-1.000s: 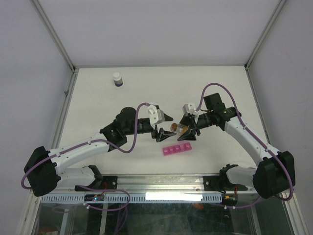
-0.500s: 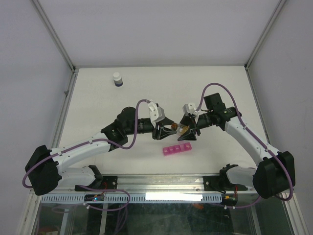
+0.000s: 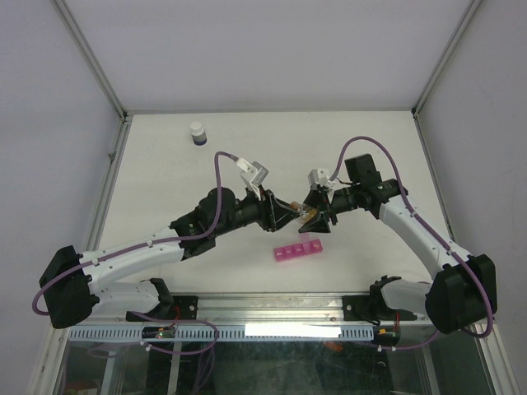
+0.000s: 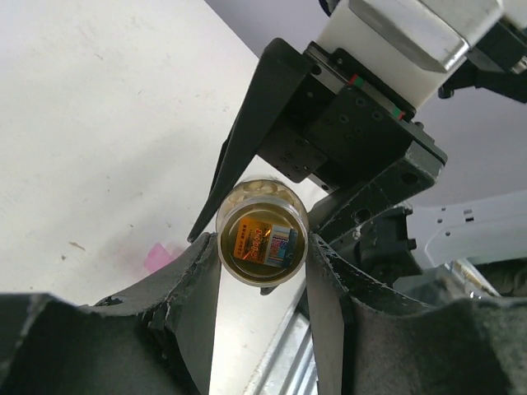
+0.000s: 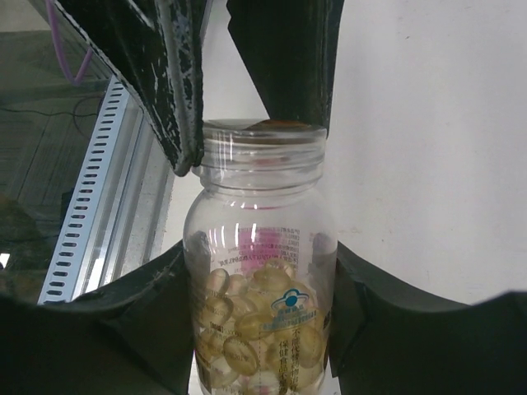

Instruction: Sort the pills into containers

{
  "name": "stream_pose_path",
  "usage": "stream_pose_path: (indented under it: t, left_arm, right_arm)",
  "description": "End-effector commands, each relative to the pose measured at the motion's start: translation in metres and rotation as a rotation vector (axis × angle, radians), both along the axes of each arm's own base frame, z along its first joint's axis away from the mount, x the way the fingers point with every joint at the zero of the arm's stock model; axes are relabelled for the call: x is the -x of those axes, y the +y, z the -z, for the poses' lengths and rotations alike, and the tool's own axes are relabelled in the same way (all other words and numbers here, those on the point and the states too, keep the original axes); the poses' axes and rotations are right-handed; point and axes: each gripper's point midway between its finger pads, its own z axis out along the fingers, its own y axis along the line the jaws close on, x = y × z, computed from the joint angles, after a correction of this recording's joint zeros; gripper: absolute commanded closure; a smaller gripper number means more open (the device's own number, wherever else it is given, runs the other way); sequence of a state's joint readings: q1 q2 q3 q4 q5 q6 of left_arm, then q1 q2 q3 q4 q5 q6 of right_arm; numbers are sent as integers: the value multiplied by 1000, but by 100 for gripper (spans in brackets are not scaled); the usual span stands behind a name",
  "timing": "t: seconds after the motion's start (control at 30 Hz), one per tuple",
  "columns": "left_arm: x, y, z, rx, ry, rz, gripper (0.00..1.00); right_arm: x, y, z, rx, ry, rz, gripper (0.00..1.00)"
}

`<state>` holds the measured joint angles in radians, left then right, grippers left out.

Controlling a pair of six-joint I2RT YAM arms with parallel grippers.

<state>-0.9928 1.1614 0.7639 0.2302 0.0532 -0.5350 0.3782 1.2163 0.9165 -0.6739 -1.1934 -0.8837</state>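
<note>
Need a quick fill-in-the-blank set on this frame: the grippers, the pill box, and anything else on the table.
1. The left gripper and the right gripper are both shut on the same clear ____.
2. The pill box lying on the table is ____ in colour.
3. The dark vial at the table's far left has a ____ cap.

Missing words: bottle; pink; white.

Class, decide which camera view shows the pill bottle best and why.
Right wrist: the pill bottle fills the frame side-on, pills and neck plain. Left wrist shows only its round end; top view, a tiny amber speck.
</note>
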Motion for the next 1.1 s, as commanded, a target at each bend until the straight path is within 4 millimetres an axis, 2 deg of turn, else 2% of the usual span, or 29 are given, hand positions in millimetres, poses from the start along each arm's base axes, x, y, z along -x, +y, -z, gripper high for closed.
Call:
stream_pose_path:
  t: [0.0, 0.4, 0.57, 0.63, 0.7, 0.83, 0.93, 1.07]
  left_arm:
    - [-11, 5, -60, 214, 64, -107, 97]
    - [-6, 11, -73, 319, 226, -132, 99]
    - [-8, 9, -68, 313, 248, -141, 93]
    - [-7, 7, -65, 295, 233, -130, 87]
    - [-7, 4, -64, 281, 214, -114, 75]
    - [0, 2, -67, 282, 180, -65, 40]
    - [4, 4, -73, 292, 147, -44, 24]
    - [8, 8, -74, 287, 117, -32, 12]
  right_arm:
    - [-5, 6, -22, -52, -79, -20, 100]
    - [-6, 6, -21, -52, -65, -13, 100]
    - [-6, 6, -20, -54, -64, -14, 100]
    - [-5, 6, -21, -56, -63, -15, 100]
    - [-5, 6, -21, -58, -63, -18, 100]
    - [-3, 6, -23, -65, -62, -25, 100]
    - [-2, 6, -23, -68, -62, -31, 100]
    - [-1, 6, -25, -74, -58, -36, 100]
